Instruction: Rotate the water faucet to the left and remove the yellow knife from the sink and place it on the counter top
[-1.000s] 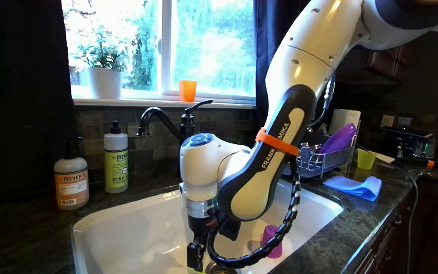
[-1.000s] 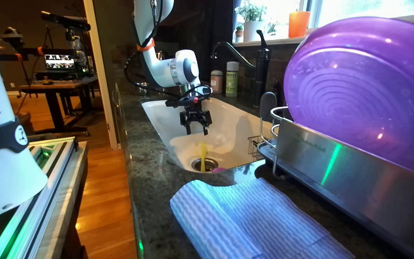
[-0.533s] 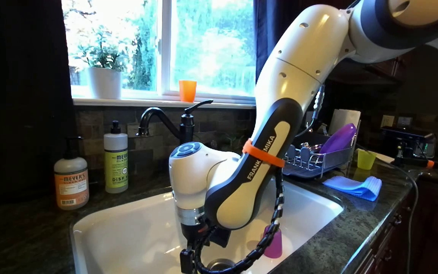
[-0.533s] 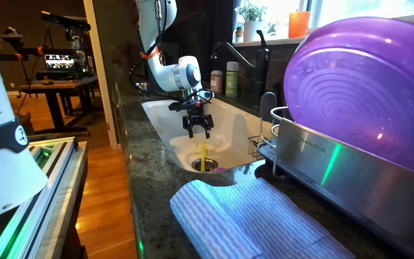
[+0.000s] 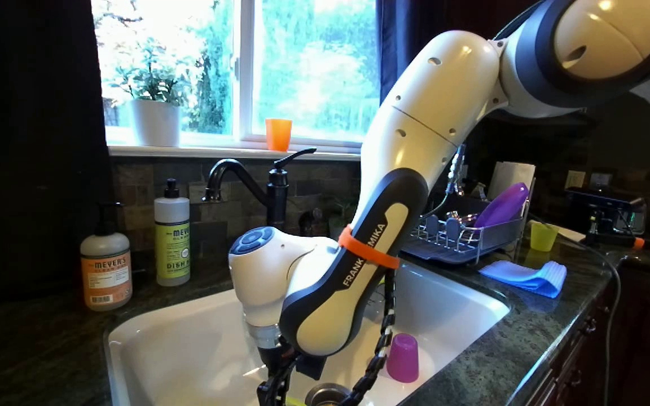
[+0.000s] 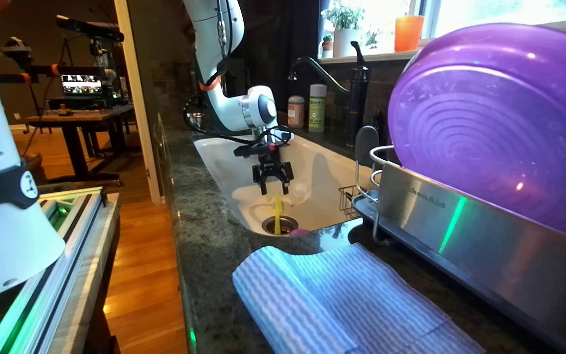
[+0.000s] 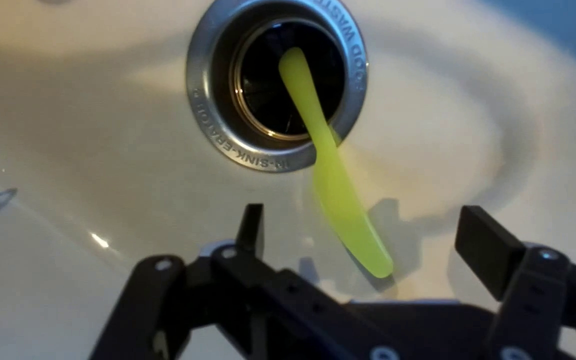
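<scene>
The yellow knife (image 7: 343, 205) lies in the white sink (image 7: 118, 165), one end over the drain opening and the other on the sink floor. It also shows in an exterior view (image 6: 277, 219). My gripper (image 6: 274, 191) is open and empty, pointing down inside the sink, above the knife and apart from it. In the wrist view, the knife's blade end shows between the two spread fingers (image 7: 363, 232). The dark water faucet (image 5: 277, 194) stands behind the sink, its spout turned to the left in both exterior views. The dark counter top (image 5: 534, 332) surrounds the sink.
A purple cup (image 5: 403, 358) stands in the sink near the drain (image 7: 203, 85). A dish rack (image 5: 471, 242) with a purple bowl (image 6: 479, 128) and a blue cloth (image 6: 342, 295) are on the counter. Two soap bottles (image 5: 172, 237) stand behind the sink.
The arm has moved lower, bringing the open gripper down toward the knife; in an exterior view it has also shifted left. The knife, cup and faucet have not moved.
</scene>
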Robot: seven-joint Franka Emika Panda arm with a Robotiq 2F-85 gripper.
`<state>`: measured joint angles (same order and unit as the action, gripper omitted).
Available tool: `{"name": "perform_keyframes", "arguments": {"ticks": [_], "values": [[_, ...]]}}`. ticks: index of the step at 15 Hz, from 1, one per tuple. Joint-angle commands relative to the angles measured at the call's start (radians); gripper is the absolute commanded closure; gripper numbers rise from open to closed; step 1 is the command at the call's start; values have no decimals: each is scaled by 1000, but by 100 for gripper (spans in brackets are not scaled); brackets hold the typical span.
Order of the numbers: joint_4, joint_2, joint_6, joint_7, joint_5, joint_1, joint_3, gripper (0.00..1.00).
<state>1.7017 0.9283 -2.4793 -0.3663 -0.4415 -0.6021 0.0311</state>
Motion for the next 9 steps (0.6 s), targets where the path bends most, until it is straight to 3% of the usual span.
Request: {"name": "perform_keyframes", "arguments": {"ticks": [1,4,5,6,7,9], "values": [[-97,71,54,-43,16,-40,27,8],[-135,98,87,-70,23,-51,37,22],[-146,105,98,-75,24,-53,39,21],[-156,113,107,-80,26,-53,40,30],[-165,119,121,-86,28,-54,41,26],[-177,126,140,-95,30,-55,42,32]]}}
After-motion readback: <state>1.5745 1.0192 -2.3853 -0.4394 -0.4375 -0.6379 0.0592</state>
